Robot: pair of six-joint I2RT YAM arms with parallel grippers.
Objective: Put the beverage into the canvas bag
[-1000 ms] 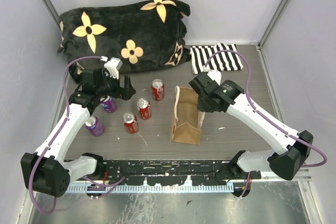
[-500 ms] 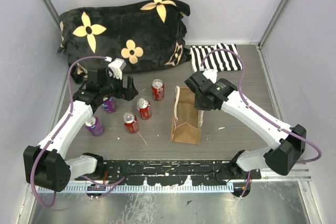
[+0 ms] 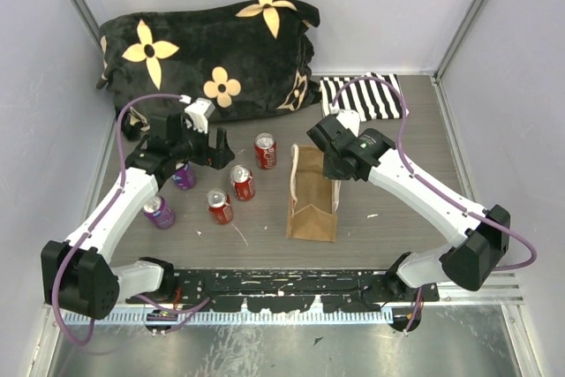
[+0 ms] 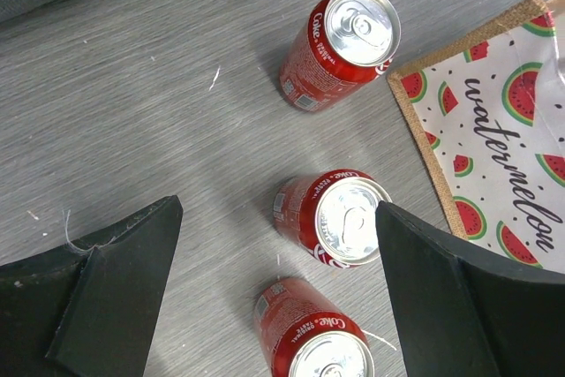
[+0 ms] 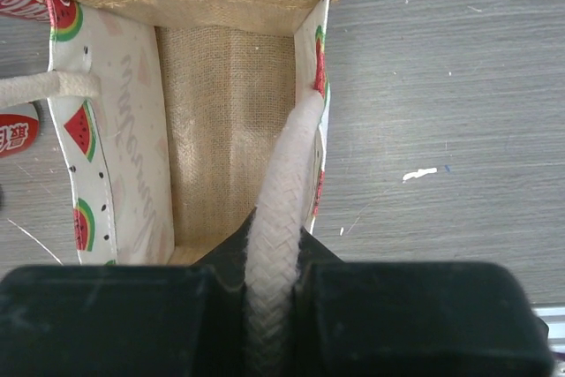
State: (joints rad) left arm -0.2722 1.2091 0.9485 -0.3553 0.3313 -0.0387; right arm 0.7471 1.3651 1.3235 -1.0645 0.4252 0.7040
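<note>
Your right gripper is clamped on the bag's right-hand cream handle; the rope runs up from the right wall and passes between the closed jaws. The bag stands upright near the middle of the table, its mouth open, and the right wrist view shows its woven lining and floor. Your left gripper is spread wide and holds nothing, hovering over the red cans. Three of these stand upright in a loose row just left of the bag. In the left wrist view the middle one lies between the fingers, close beside one of them; contact cannot be confirmed. Two purple cans stand further left, one partly under the left arm. A striped cloth and a flowered cushion lie at the far edge, well apart from the bag.
</note>
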